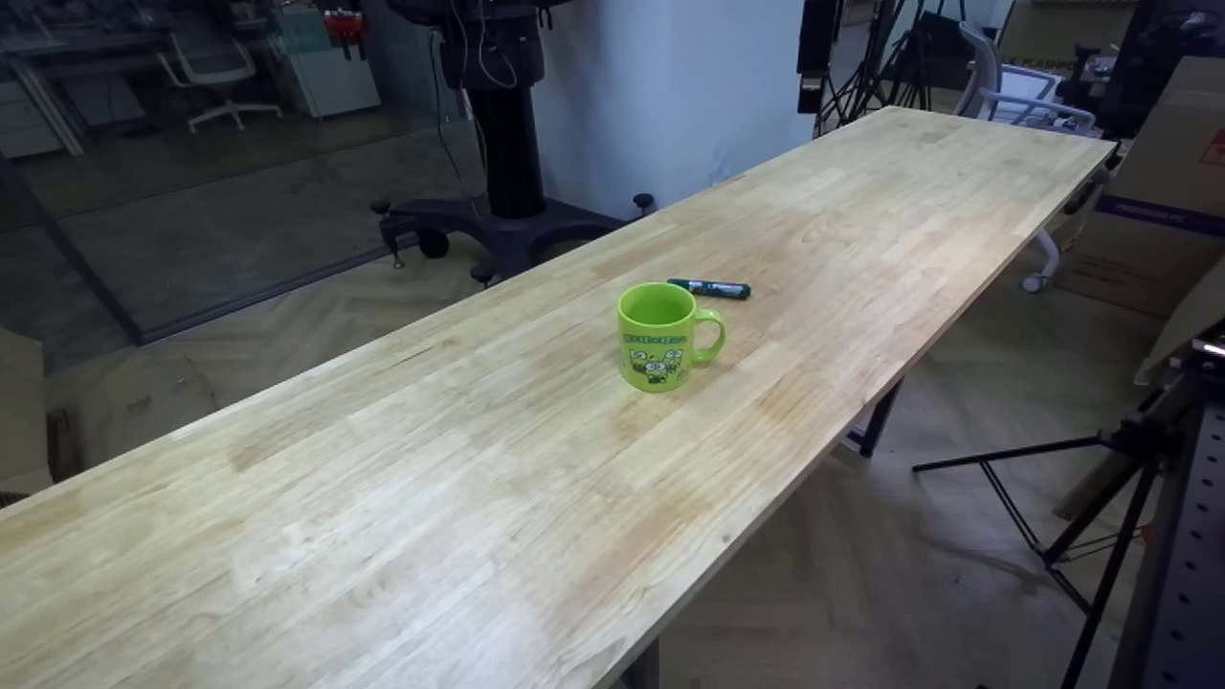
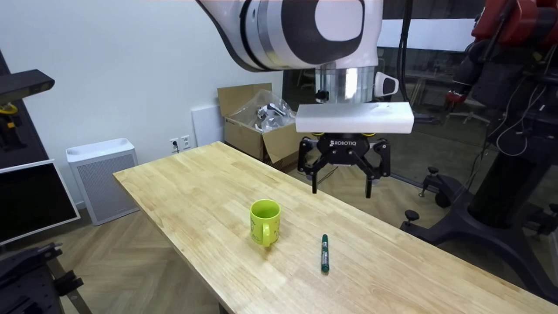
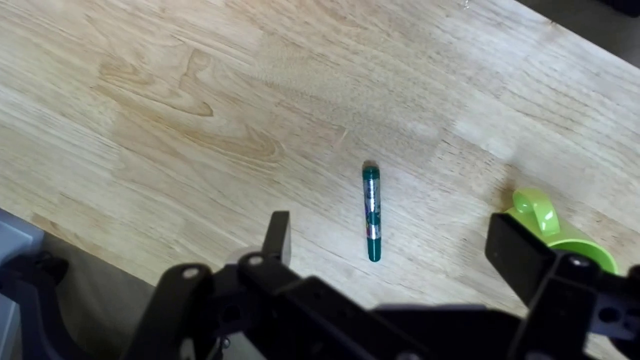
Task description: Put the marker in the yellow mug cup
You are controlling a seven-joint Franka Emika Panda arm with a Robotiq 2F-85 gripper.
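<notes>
– Why is the end effector [image 2: 341,194] wide and empty?
– Likely to straddle the marker [image 3: 372,215] lying below it on the counter [image 2: 187,179]; the yellow mug [image 2: 265,223] stands upright, below and to one side

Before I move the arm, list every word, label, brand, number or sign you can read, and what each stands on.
"ROBOTIQ": on the gripper, in an exterior view.
Yellow mug: lettering below its rim, too blurred to read surely.
Marker: label print too small to read.
Cardboard box and brown panel farther back, in an exterior view: print too small or blurred.
</notes>
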